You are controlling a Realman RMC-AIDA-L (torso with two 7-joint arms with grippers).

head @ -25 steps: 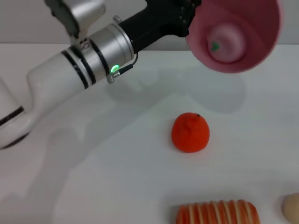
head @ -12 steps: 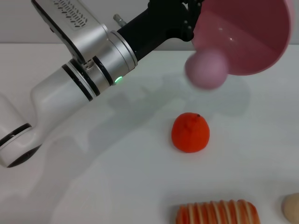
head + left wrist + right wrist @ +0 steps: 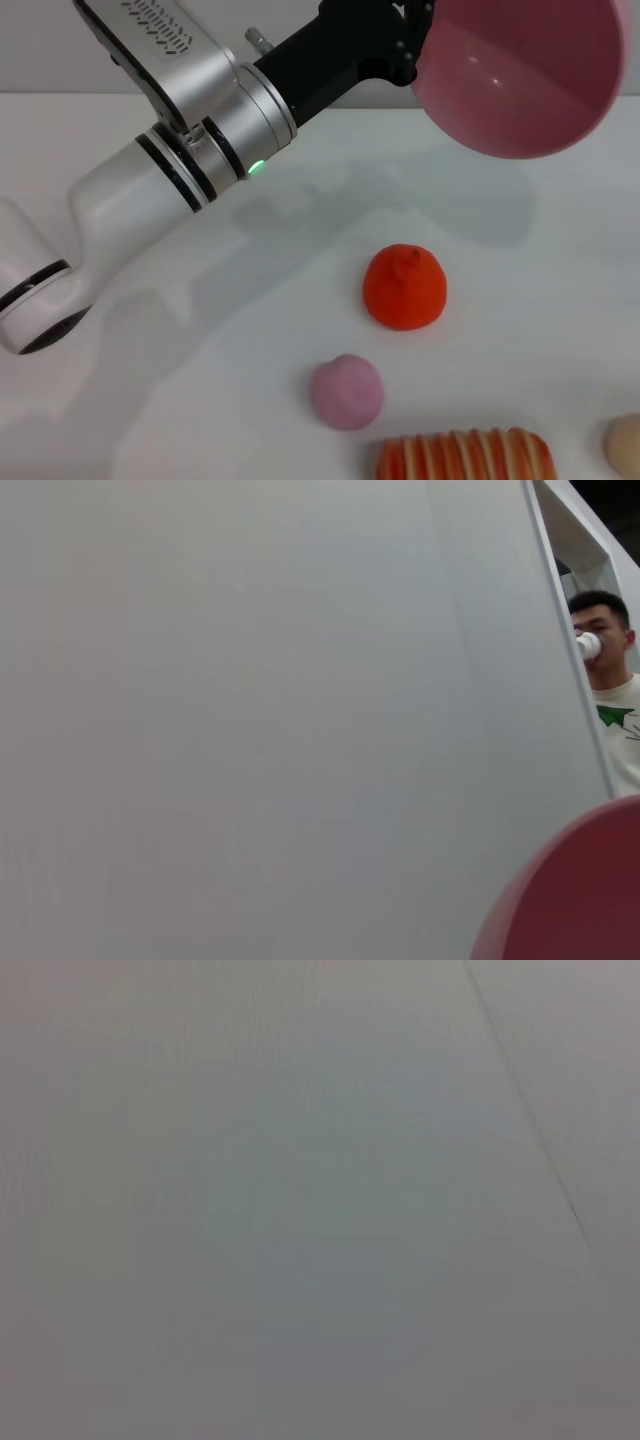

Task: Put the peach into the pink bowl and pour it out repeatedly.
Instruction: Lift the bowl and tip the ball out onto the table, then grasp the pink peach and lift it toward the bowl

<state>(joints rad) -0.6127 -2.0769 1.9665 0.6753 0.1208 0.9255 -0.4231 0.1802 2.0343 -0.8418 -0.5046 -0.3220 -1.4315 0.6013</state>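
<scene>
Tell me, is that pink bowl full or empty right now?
Empty. The pink bowl, held tipped by the left gripper, shows bare inside; the peach lies on the table.

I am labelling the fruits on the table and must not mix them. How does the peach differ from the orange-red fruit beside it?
The peach is pale pink-mauve; the orange-red fruit is a bright, saturated colour. The peach is the smaller of the two. The peach lies nearer the robot, next to the striped object, while the orange-red fruit sits farther back, below the tilted pink bowl. Both are round and rest on the white table, apart from each other.
</scene>
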